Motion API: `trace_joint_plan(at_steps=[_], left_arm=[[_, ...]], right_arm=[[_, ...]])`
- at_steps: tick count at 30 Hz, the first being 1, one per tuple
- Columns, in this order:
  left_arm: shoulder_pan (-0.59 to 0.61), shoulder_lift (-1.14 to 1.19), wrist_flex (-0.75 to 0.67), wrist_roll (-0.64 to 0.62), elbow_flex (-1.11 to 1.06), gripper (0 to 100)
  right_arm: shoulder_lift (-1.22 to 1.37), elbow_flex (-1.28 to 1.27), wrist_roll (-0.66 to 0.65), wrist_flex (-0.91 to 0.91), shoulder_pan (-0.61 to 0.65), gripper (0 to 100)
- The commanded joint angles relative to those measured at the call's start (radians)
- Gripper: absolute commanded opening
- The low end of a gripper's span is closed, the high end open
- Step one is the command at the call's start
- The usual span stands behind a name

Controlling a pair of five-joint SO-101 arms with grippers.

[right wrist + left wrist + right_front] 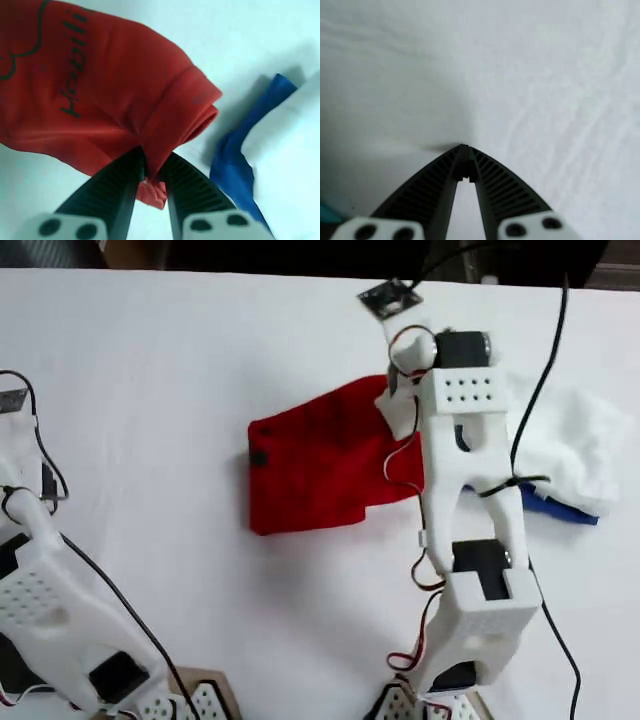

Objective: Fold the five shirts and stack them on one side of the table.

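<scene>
The white bench carries everything. The red shirt lies spread near its middle. To one side of it sits a crumpled white shirt, with a blue shirt showing from under its near edge. The red one is apart from that pair, though not by much.

The right arm stretches out over the red shirt's edge on the side nearest the white one. The left arm sits well off at the other side of the bench, away from all the cloth.

The right pincer is clamped on a small pinch of red fabric just beside a rolled sleeve opening. The left pincer is closed on nothing, its tips low over bare bench.

The step in hand looks like folding the red shirt. The bite is thin and close to the hem, so the grip needs to hold firm. A low lift is best, only high enough for the cloth to clear itself. The edge should then travel straight across toward the opposite side so the layers line up. A slow pull lowers the risk of the whole shirt sliding. If it does drag, the idle left pincer could pin the far edge.
</scene>
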State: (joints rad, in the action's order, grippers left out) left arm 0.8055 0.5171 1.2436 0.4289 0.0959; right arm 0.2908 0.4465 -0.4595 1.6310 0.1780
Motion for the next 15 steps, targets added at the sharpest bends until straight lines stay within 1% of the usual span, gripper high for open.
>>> trace_joint_plan(at_steps=[1,4,9,13,15], left_arm=[[-0.021,-0.046,-0.006,-0.025,0.041,3],[-0.021,-0.046,-0.006,-0.041,0.041,3],[-0.023,-0.044,-0.009,-0.043,0.041,3],[-0.023,-0.044,-0.005,-0.041,0.041,3],[-0.049,-0.044,0.006,-0.04,0.035,3]], right_arm=[[0.012,-0.038,0.002,-0.088,0.062,2.3],[0.038,-0.052,0.015,-0.136,0.122,2.3],[0.015,-0.052,0.035,-0.13,0.228,2.3],[-0.058,-0.052,0.035,-0.108,0.263,2.3],[-0.091,-0.054,0.035,-0.101,0.263,2.3]])
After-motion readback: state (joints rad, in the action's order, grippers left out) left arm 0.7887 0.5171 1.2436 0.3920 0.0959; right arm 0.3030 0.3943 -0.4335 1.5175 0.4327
